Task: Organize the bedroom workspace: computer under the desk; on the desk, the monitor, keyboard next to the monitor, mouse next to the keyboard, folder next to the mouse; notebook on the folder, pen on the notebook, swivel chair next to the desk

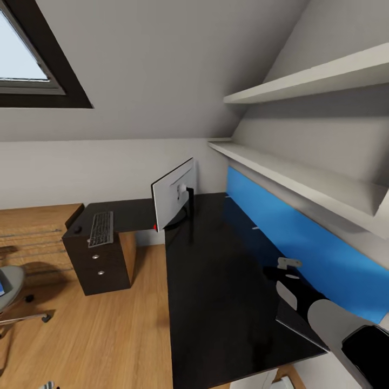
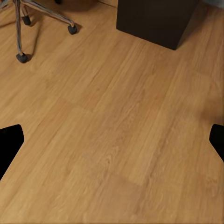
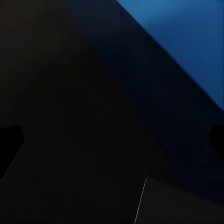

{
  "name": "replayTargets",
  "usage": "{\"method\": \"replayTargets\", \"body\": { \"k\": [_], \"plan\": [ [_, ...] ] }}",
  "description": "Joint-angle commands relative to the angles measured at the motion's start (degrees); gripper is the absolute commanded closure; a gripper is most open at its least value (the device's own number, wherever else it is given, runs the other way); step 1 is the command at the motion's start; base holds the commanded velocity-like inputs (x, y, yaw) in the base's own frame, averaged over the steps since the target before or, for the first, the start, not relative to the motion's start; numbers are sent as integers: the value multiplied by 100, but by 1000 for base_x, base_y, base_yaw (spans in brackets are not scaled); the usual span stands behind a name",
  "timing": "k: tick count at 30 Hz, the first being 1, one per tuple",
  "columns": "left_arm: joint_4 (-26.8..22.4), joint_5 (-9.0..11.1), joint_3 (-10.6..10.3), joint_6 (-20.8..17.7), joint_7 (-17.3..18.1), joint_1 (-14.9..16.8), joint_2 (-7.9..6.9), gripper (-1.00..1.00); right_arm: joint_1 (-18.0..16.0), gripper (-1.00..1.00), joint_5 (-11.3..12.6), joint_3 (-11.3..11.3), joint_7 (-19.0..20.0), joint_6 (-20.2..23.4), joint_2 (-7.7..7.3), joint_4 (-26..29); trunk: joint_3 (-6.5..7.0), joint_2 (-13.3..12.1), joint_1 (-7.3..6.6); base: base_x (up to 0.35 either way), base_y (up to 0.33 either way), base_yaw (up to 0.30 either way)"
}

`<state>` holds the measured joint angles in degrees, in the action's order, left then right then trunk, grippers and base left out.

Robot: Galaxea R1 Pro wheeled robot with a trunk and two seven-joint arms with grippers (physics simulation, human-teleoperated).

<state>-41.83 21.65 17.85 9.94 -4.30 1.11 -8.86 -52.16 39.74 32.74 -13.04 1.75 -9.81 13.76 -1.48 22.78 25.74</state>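
The monitor [image 1: 174, 199] stands on the black desk [image 1: 216, 302] with its grey back toward me. On the desk's left wing lie the keyboard [image 1: 101, 228] and, left of it, the mouse [image 1: 78, 229]. At the left edge is the swivel chair [image 1: 12, 292], with a sliver of the blue folder [image 1: 1, 288] on its seat. The notebook [image 1: 300, 323] [image 3: 179, 205] lies flat on the desk under my right arm [image 1: 332, 319]. My right gripper [image 3: 112, 142] hangs open over the desk top by the blue panel. My left gripper [image 2: 112, 142] is open above the wooden floor. The computer and pen are out of view.
A dark drawer unit [image 1: 100, 265] [image 2: 156, 21] stands under the desk's left wing. An oak chest [image 1: 32, 232] sits against the wall behind the chair. Two white shelves [image 1: 302, 178] run above the blue panel [image 1: 302, 243]. The chair's caster legs [image 2: 21, 28] are near my left gripper.
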Motion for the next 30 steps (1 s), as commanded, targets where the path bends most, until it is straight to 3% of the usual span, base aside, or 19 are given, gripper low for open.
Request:
{"method": "replayTargets", "body": {
  "k": [1,9,19,22,30],
  "plan": [
    [-3,47,-8,15,-15,3,-2,-100,-4,-100,42,48,-38,24,-7,14,-14,13,4,62,-42,0],
    [-382,57,164,-32,-18,3,18,-100,-4,-100,44,48,-52,57,-38,13,-14,13,4,21,-14,0],
    [-528,59,273,-245,-18,3,41,-100,-66,-100,71,10,-82,199,-244,13,-193,415,224,2,-1,0],
    [-535,59,279,-269,-18,3,42,-100,-80,-100,77,-128,-84,209,-297,13,-247,535,290,0,0,0],
    [-537,59,280,-275,-22,3,42,-100,-83,-100,78,-182,-90,211,-303,13,-391,856,466,0,0,0]
  ]
}}
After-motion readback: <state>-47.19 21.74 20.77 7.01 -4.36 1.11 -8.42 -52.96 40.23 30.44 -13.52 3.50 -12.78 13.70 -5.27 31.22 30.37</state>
